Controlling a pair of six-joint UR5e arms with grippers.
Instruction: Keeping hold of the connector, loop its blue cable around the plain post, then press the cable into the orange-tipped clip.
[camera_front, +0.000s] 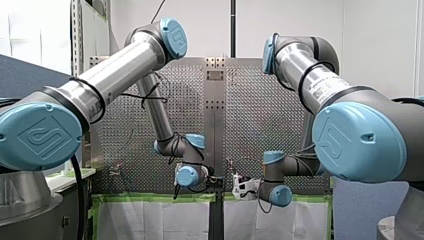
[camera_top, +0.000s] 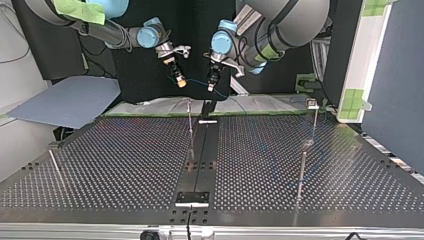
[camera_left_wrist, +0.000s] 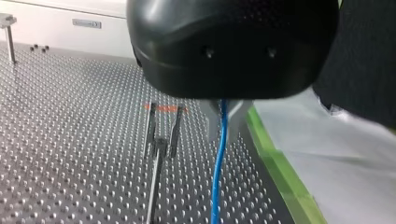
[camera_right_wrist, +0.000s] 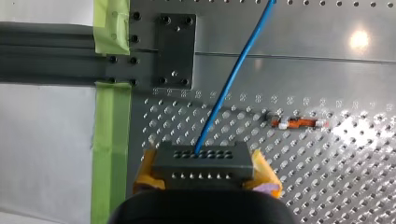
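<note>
Saw right claw (camera_right_wrist: 205, 173) clenched on connector (camera_right_wrist: 203, 158), left claw (camera_left_wrist: 224, 116) pinching blue cable (camera_left_wrist: 217, 182). Needed to hold tension steady and sweep low before reaching orange-tipped clip (camera_left_wrist: 161, 133).

You are seeing a round white glare spot bouncing off the perforated silver metal table (camera_right_wrist: 359, 39) under the right wrist camera, with softer sheen elsewhere.

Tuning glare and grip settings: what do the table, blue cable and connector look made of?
The table: bare metal, probably steel or aluminium, semi-gloss; it throws back a lamp glare.
The blue cable: smooth plastic-looking jacket, slight sheen.
The connector: dark grey, matte, likely moulded plastic; rows of small holes, no shine.
</note>
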